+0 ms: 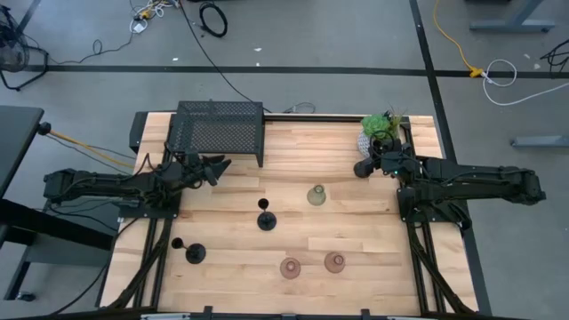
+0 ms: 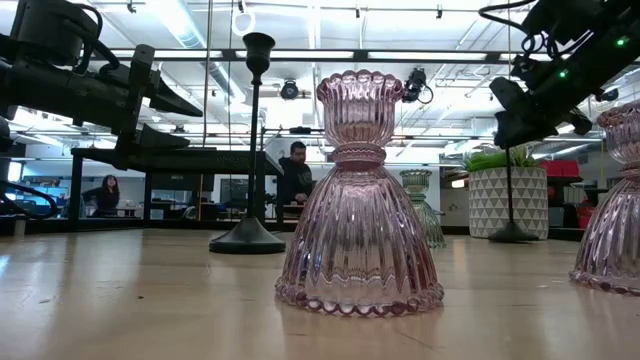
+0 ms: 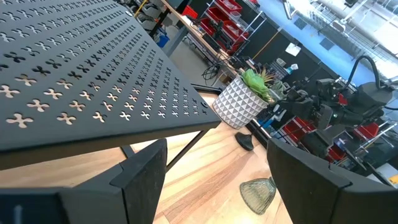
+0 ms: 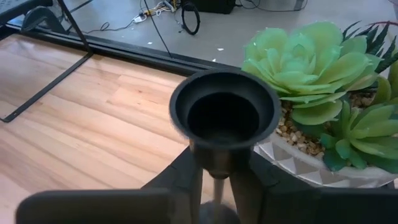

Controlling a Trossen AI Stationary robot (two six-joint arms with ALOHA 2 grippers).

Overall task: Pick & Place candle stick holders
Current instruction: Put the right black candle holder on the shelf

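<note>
I see pale wooden plank table [image 1: 293, 276] on black frame. Black perforated metal mesh box [image 1: 217, 128] stands on thin legs at far edge, left of centre. Green succulent plant in white faceted pot [image 1: 378, 130] sits at far right corner, pebbles on its soil. Grey floor around table carries black cables [image 1: 213, 18], yellow cable [image 1: 453, 40], white cable coil [image 1: 500, 73]. In low view, I make out 2 people [image 2: 293, 178] well behind table, ceiling strip lights overhead.
</note>
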